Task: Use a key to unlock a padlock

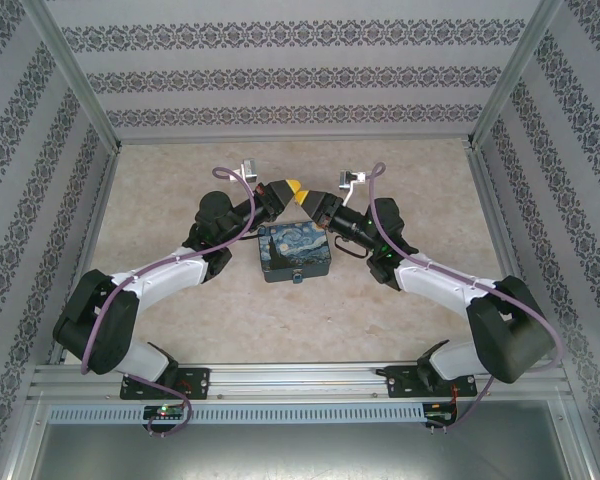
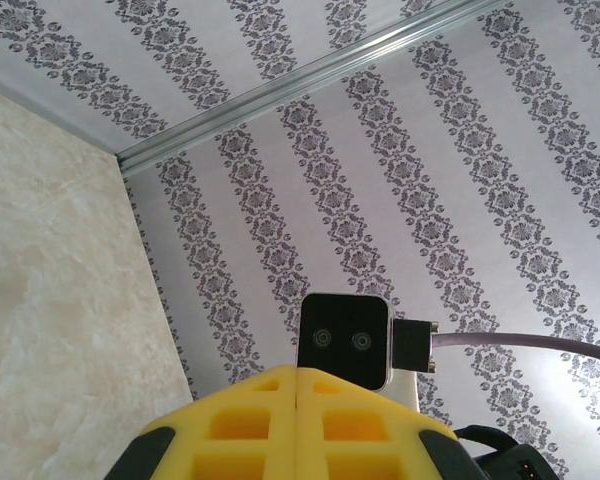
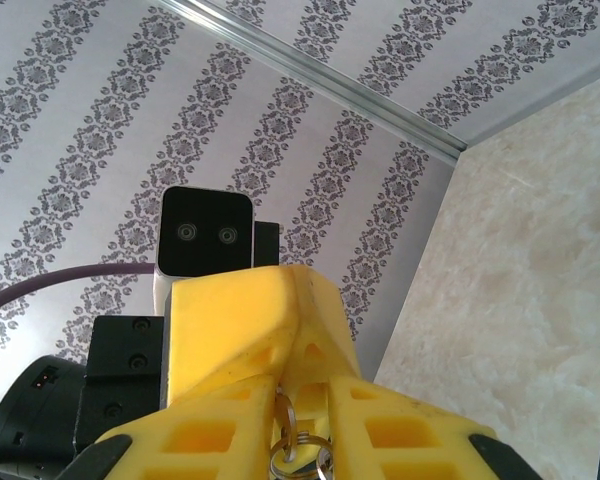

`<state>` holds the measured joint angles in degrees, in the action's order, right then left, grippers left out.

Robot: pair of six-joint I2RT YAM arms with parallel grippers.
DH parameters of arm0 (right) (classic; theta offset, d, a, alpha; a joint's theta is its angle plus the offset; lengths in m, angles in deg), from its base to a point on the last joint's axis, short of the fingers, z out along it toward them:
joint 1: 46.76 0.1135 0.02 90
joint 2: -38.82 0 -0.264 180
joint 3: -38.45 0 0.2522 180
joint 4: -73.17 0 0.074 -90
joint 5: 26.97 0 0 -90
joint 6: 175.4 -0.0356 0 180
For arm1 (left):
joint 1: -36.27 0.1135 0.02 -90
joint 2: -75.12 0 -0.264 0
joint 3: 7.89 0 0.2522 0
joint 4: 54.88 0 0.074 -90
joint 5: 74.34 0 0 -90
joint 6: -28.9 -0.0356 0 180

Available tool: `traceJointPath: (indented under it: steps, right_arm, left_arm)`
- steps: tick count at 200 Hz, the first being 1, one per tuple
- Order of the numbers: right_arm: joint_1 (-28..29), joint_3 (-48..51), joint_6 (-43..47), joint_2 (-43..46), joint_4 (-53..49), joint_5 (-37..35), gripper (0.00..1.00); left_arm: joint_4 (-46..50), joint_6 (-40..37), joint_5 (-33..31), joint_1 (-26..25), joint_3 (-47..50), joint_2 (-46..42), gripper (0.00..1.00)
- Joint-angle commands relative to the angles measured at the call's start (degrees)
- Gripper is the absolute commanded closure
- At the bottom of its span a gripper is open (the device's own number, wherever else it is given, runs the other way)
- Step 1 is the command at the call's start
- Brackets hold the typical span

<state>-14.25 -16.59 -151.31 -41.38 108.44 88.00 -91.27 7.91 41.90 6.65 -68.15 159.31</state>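
My two grippers meet tip to tip above the table's middle. The left gripper is shut, its yellow fingers pressed flat together with nothing showing between them. Its fingers rest against the tips of the right gripper. The right gripper's fingers are closed to a narrow gap around metal key rings. The key's blade is hidden. No padlock is clearly visible; a small pale metal piece sits at the front edge of the painted box, too small to identify.
A dark blue box with a starry-night picture lies on the beige table just below both grippers. Patterned walls with metal rails enclose the table on three sides. The floor is bare left, right and behind the box.
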Motion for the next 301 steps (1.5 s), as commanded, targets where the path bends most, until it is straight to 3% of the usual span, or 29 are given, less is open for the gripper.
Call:
traceJointPath:
  steps: [1, 46, 63, 77, 124, 161, 214, 227, 245, 260, 301]
  right_arm:
    - [0.36, -1.7, -0.08, -0.8, 1.85, 0.94, 0.78]
    - [0.38, -2.36, -0.36, -1.58, 1.85, 1.69, 0.82]
    - [0.45, -2.41, -0.34, -1.72, 1.75, 2.24, 0.72]
    - [0.4, -2.32, -0.31, -1.67, 1.55, 2.24, 0.72]
    - [0.36, -2.48, -0.47, -2.05, 1.39, 2.3, 0.81]
    - [0.44, -2.4, -0.59, -2.07, 1.74, 2.97, 1.0]
    - [-0.02, 0.04, -0.64, -0.35, 1.72, 2.15, 1.0]
    - [-0.55, 1.16, -0.73, 0.65, 1.67, 1.93, 1.0]
    - [-1.41, 3.13, -0.95, 2.22, 1.41, 1.75, 1.0]
    - [-2.2, 4.65, -1.19, 3.7, 0.91, 1.88, 1.0]
    - [-4.52, 7.75, -1.42, 6.53, -0.64, 2.79, 1.0]
  left_arm:
    - [-0.37, -2.09, 1.4, -0.97, -0.88, -1.36, 1.0]
    - [1.37, -3.29, 1.96, -1.5, -1.53, -1.44, 1.0]
    - [3.32, -4.54, 2.3, -1.57, -2.25, -1.73, 1.0]
    - [4.5, -5.57, 2.31, -1.73, -2.38, -2.11, 1.0]
    - [6.01, -6.61, 2.6, -1.84, -3.09, -2.44, 1.0]
    - [6.78, -7.2, 2.61, -2.01, -3.25, -2.49, 1.0]
    - [9.05, -7.47, 1.4, -2.19, -3.36, -2.94, 1.0]
    - [11.18, -7.97, -0.45, -2.12, -3.2, -4.19, 0.87]
    - [16.75, -9.43, -3.15, -1.76, -3.25, -7.1, 0.57]
    - [21.25, -10.68, -4.21, -1.24, -3.3, -9.87, 0.42]
    - [31.65, -13.05, -5.02, -1.05, 0.29, -17.99, 0.2]
